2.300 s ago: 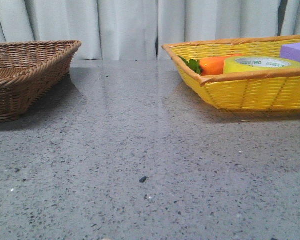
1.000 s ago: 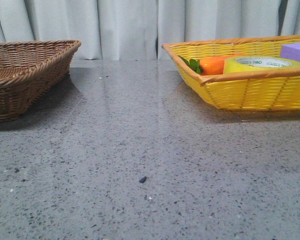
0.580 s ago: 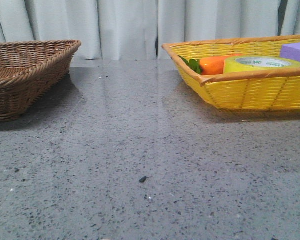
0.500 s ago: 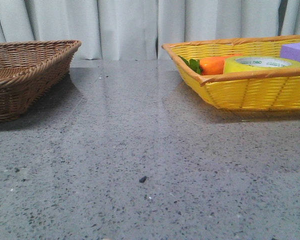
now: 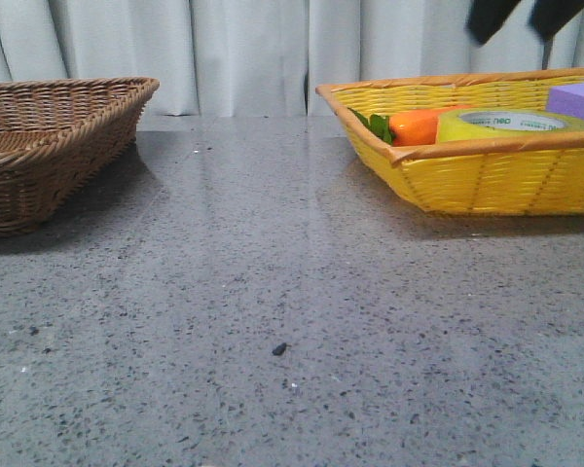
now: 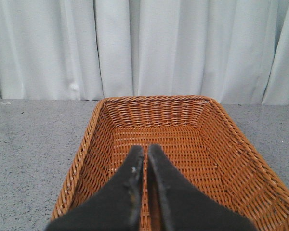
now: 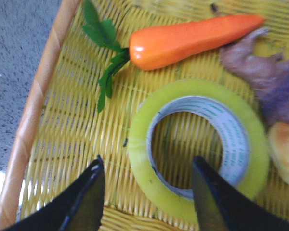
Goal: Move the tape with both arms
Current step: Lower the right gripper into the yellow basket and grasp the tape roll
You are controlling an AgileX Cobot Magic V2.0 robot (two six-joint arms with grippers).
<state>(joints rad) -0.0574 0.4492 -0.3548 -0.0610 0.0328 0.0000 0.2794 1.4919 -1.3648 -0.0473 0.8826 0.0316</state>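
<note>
We find the tape [image 5: 511,125] lying flat in the yellow basket [image 5: 487,180] at the right of the table [image 5: 273,292], close behind its near rim, with the carrot [image 7: 192,39] just beyond it and a purple block [image 5: 576,100] to its right. Lying flat, its open core faces up, which suits a grasp from above. Our right gripper [image 7: 149,195] hangs over the roll with its fingers spread wide, holding nothing; in the right wrist view they sit either side of the roll's near wall, so we judge it is lined up to pinch that wall. Our left gripper [image 6: 145,159] hovers over the brown basket [image 6: 111,120] at the left, jaws pressed together and empty, probably waiting there since the roll is meant to pass to it.
</note>
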